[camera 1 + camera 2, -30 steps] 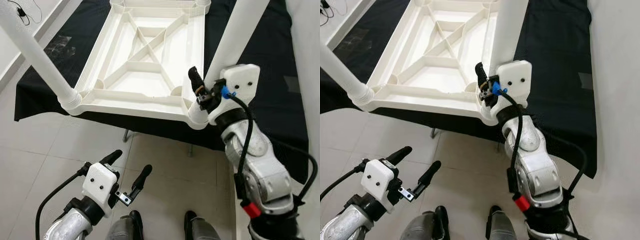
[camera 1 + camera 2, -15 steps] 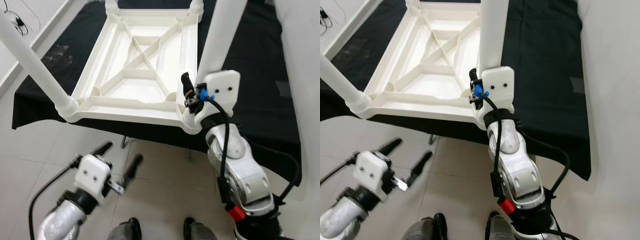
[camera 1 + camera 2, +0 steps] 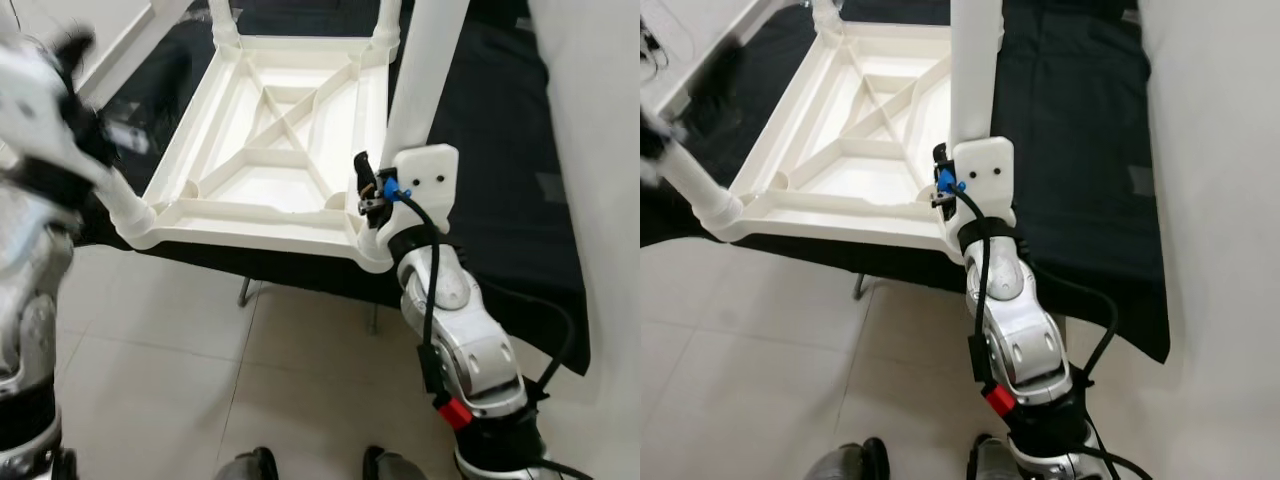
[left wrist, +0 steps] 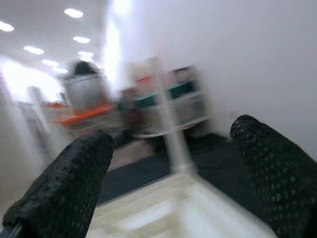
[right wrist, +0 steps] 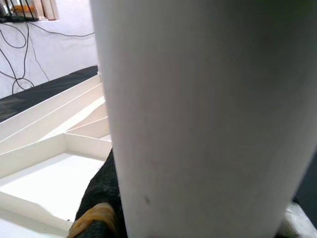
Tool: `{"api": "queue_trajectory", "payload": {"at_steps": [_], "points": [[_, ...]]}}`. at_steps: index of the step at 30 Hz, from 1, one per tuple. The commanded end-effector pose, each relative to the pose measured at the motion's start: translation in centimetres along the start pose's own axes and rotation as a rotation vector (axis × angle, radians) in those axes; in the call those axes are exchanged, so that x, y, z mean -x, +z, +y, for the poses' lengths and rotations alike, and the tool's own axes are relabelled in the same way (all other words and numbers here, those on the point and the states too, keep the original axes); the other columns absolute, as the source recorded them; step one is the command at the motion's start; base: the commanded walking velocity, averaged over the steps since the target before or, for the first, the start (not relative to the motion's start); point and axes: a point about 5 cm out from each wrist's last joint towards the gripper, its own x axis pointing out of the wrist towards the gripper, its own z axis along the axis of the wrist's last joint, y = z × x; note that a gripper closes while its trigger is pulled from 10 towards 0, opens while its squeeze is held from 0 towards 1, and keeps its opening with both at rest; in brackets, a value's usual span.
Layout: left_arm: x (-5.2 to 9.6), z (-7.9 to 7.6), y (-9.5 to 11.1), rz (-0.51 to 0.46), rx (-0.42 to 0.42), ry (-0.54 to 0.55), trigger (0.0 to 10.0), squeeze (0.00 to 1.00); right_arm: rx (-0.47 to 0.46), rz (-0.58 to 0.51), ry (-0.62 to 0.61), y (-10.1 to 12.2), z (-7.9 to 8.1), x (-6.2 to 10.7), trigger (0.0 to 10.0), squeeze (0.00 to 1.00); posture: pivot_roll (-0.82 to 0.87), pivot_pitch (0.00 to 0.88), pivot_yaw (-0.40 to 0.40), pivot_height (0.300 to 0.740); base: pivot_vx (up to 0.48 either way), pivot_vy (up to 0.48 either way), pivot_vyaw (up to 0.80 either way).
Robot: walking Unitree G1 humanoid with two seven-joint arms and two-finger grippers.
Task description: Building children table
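Note:
A white plastic children's table (image 3: 270, 130) lies upside down on a black cloth, with its legs pointing up. My right gripper (image 3: 372, 192) is shut on the near-right leg (image 3: 425, 70) just above its socket. In the right wrist view that leg (image 5: 198, 114) stands very close, and one black finger (image 5: 96, 198) presses against its side. My left arm is raised and blurred at the left, with its gripper (image 3: 70, 60) up beside the near-left leg (image 3: 125, 200). The left wrist view shows that gripper (image 4: 171, 136) open, its fingers (image 4: 74, 183) wide apart and holding nothing.
The black cloth (image 3: 480, 120) covers a low stand whose front edge hangs over a tiled floor (image 3: 200, 350). A white wall (image 3: 600, 150) runs close along the right. My feet (image 3: 250, 465) show at the bottom.
My left arm has swung up from low over the floor to the height of the near-left leg. My right gripper has stayed on the near-right leg. The camera has shifted.

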Motion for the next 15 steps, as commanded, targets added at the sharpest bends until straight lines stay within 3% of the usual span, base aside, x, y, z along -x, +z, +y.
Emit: {"api": "queue_trajectory", "payload": {"at_steps": [1, 2, 3, 5, 7, 8, 10, 15], "points": [[-1.1, -1.7, -0.3, 0.010, 0.170, -0.199, 10.0, 0.00, -0.005, 0.154, 0.035, -3.1, 0.9, 0.3, 10.0, 0.00, 0.05, 0.226, 0.046, 0.740, 0.000, 0.000, 0.00], [-1.1, -1.7, -0.3, 0.010, 0.170, -0.199, 10.0, 0.00, -0.005, 0.154, 0.035, -3.1, 0.9, 0.3, 10.0, 0.00, 0.05, 0.226, 0.046, 0.740, 0.000, 0.000, 0.00], [-2.0, -2.9, -0.4, 0.019, 0.256, -0.337, 10.0, 0.00, -0.011, 0.151, 0.039, -3.1, 1.1, 0.2, 10.0, 0.00, 0.05, 0.221, 0.051, 0.740, 0.000, 0.000, 0.00], [-2.0, -2.9, -0.4, 0.019, 0.256, -0.337, 10.0, 0.00, -0.011, 0.151, 0.039, -3.1, 1.1, 0.2, 10.0, 0.00, 0.05, 0.221, 0.051, 0.740, 0.000, 0.000, 0.00], [-3.8, -4.9, -0.7, 0.026, 0.355, -0.562, 10.0, 0.00, -0.020, 0.144, 0.045, -3.0, 1.5, 0.2, 10.0, 0.00, 0.05, 0.212, 0.057, 0.740, 0.000, 0.000, 0.00], [-3.8, -4.9, -0.7, 0.026, 0.355, -0.562, 10.0, 0.00, -0.020, 0.144, 0.045, -3.0, 1.5, 0.2, 10.0, 0.00, 0.05, 0.212, 0.057, 0.740, 0.000, 0.000, 0.00], [-6.2, -5.7, -1.2, 0.021, 0.402, -0.658, 10.0, 0.00, -0.028, 0.137, 0.051, -2.9, 1.8, 0.1, 10.0, 0.00, 0.04, 0.211, 0.060, 0.740, 0.000, 0.000, 0.00], [-7.2, -5.7, -1.4, 0.016, 0.406, -0.664, 10.0, 0.00, -0.032, 0.133, 0.053, -2.8, 1.9, 0.1, 10.0, 0.00, 0.04, 0.212, 0.061, 0.740, 0.000, 0.000, 0.00]]}}
